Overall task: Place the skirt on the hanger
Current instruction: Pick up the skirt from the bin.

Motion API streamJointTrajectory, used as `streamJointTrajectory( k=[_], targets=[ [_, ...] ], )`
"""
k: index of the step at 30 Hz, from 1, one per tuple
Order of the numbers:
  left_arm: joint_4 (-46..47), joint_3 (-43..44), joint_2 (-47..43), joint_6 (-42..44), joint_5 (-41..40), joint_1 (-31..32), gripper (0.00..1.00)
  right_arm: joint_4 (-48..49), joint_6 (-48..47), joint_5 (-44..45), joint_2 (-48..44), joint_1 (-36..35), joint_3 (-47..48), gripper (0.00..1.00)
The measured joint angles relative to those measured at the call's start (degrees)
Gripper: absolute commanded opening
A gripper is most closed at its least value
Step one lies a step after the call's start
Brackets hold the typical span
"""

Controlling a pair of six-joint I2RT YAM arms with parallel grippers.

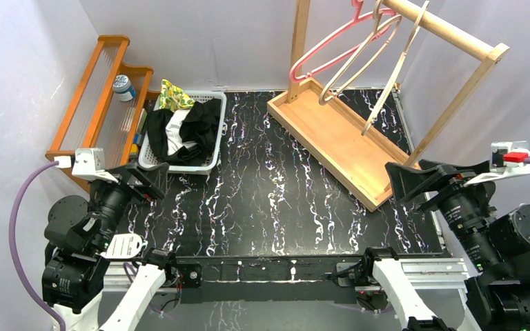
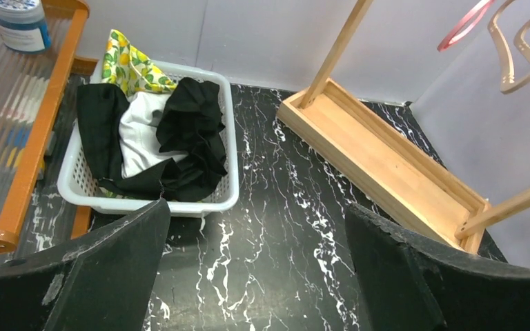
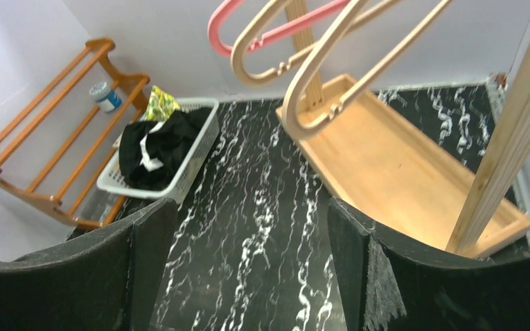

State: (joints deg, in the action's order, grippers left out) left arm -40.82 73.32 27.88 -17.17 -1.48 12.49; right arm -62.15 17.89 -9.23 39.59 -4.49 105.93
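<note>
Two grippers, both empty. Left gripper — fingers apart, near left. Far left: orange rack, then white basket just beside it holding the bunched black skirt. Pink hanger hangs on the wooden stand, far right. Right gripper — fingers apart, near right.
</note>
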Motion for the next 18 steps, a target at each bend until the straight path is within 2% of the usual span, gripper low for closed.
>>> streamJointTrajectory(
  k=[11, 18],
  targets=[
    [0.7, -10.4, -9.4, -0.5, 6.5, 2.8, 0.99, -6.3, 2.6, -3.7, 1.2, 2.3, -0.4, 0.85],
    [1.0, -13.4, -13.5, -0.7, 12.8, 3.1, 0.99, -5.3, 4.4, -5.1, 8.3, 6.1, -0.6, 0.81]
  ],
)
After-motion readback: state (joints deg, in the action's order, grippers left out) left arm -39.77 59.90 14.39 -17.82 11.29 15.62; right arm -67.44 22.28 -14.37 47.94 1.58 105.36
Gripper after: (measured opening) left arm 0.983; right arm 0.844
